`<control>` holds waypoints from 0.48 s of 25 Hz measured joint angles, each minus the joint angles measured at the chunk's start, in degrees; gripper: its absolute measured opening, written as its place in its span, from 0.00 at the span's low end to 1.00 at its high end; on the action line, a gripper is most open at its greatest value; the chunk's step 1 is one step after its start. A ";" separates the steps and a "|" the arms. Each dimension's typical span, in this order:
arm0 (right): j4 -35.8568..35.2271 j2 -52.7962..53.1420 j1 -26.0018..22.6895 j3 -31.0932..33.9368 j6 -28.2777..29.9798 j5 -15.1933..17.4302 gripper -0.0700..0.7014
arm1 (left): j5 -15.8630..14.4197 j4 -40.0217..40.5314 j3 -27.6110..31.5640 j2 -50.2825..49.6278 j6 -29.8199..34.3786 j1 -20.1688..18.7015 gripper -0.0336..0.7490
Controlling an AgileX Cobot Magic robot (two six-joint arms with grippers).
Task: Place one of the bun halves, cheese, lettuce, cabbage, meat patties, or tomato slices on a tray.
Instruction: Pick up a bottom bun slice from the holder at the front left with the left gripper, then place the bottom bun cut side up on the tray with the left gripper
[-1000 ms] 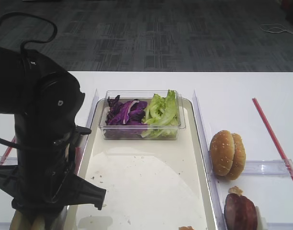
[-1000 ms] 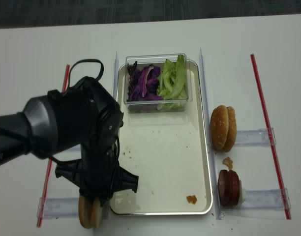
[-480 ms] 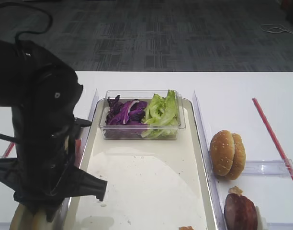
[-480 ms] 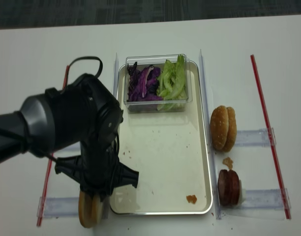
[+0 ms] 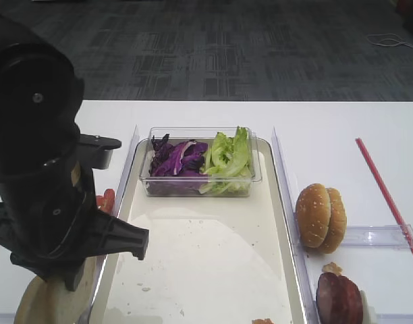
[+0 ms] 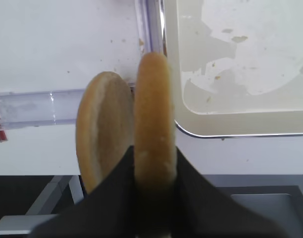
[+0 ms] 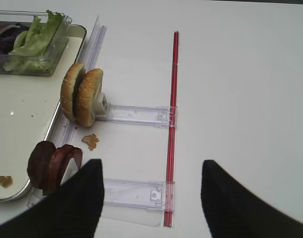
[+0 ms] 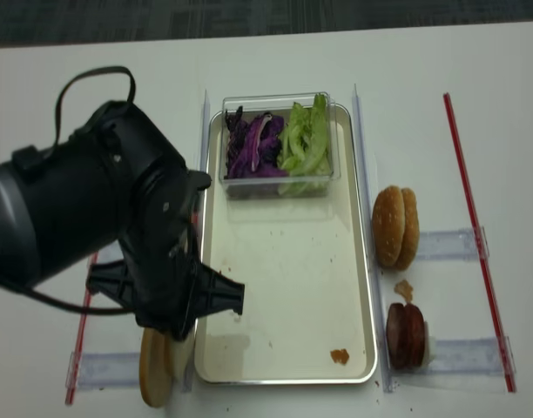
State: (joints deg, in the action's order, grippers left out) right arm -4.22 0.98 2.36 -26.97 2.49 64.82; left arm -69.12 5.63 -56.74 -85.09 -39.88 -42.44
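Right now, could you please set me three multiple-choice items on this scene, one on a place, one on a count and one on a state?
1. Where is the clear tub?
A. on the tray's far end
B. on the bare table, right of the tray
C. beside the patties

2. How many sesame buns stand right of the tray?
A. one
B. two
C. four

3. What are the left fingers doing?
A. hanging open
B. shut on a bun half
C. shut on lettuce

Answers: 1 A, the tub sits inside the tray's far rim. 2 B, two stand on edge together. 3 B, the left wrist view shows the half pinched.
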 joint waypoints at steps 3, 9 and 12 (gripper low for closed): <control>0.00 0.00 0.00 0.00 0.00 0.00 0.67 | 0.01 0.00 -0.41 1.30 0.00 -0.03 0.17; 0.00 0.00 0.00 0.00 0.00 0.00 0.67 | -0.20 -2.64 -0.65 2.06 1.76 -0.03 0.17; 0.00 0.00 0.00 0.00 0.00 0.00 0.67 | 1.15 -5.63 -0.65 2.06 4.32 -0.03 0.17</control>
State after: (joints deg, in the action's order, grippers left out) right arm -4.22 0.98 2.36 -26.97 2.49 64.82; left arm -67.97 0.00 -57.38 -83.03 -35.55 -42.48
